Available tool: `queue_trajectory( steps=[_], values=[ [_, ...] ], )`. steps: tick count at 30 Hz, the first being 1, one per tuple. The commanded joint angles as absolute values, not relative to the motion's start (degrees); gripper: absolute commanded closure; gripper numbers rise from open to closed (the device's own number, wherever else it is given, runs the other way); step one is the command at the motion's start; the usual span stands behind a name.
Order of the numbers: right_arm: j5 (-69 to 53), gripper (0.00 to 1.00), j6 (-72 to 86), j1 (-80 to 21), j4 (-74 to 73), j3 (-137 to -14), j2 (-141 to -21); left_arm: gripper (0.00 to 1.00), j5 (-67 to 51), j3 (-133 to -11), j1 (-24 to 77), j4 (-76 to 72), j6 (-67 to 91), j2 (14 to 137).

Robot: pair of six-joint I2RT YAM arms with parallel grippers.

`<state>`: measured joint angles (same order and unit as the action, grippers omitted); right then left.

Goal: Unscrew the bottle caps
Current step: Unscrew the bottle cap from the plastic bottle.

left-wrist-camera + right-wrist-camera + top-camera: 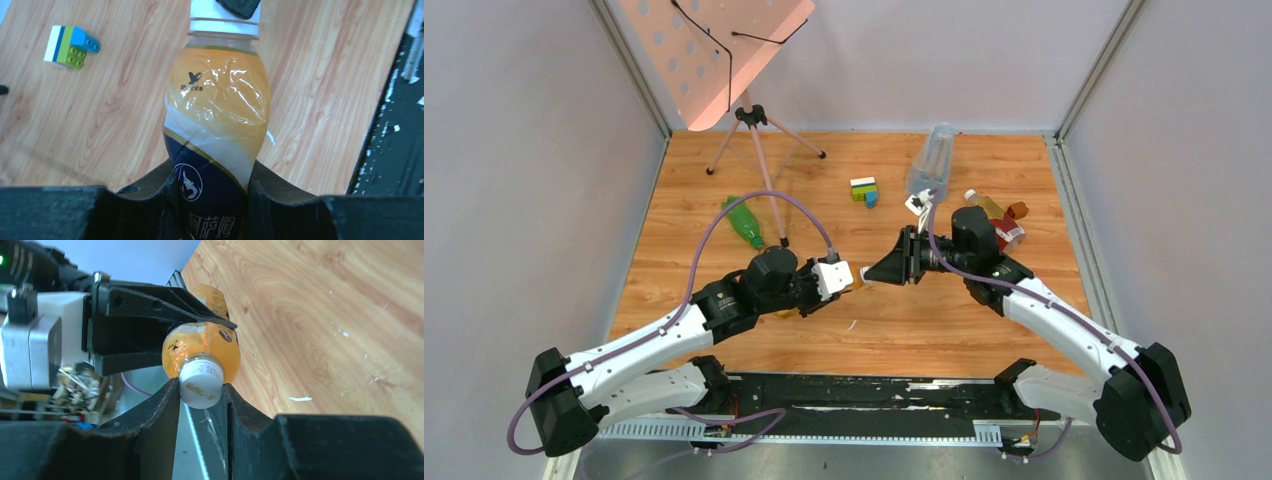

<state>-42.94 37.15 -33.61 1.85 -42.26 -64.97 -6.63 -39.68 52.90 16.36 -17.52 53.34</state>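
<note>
My left gripper (212, 200) is shut on the body of an amber bottle with a yellow and dark blue label (217, 115), holding it level above the table and pointing right. Its white cap (201, 382) sits between the fingers of my right gripper (201, 390), which press on both sides of it. In the top view the two grippers meet at mid-table, left gripper (849, 280) facing right gripper (871, 272). A green bottle (746, 222) lies at the left. An amber bottle with a red label (1002, 228) and a white cap (970, 195) lies behind the right arm.
A tall clear bluish container (932, 160) stands at the back right. Multicoloured toy bricks (864, 190) sit near the back middle and a small reddish-brown block (1018, 210) beside the red-label bottle. A pink perforated stand on a tripod (749, 115) occupies the back left.
</note>
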Motion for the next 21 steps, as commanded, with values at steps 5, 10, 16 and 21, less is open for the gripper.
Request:
queue_trajectory(
  steps=[5,10,16,21],
  values=[
    [-53.82,1.00,0.38,-35.67,8.38,-37.26,-54.58,1.00,-23.22,-42.96,53.29,16.31,-16.64,54.45],
    [-57.74,1.00,-30.48,-38.76,4.72,-31.06,-47.97,1.00,-31.16,-45.48,53.31,20.88,-18.36,55.92],
    [-53.10,0.91,-33.43,-39.29,6.40,-29.93,-44.81,1.00,-33.05,-46.72,53.33,23.39,-18.08,55.81],
    [-52.51,0.39,-25.40,-39.29,6.46,-32.15,-45.66,1.00,-28.96,-45.80,53.31,23.48,-18.15,54.17]
  ],
)
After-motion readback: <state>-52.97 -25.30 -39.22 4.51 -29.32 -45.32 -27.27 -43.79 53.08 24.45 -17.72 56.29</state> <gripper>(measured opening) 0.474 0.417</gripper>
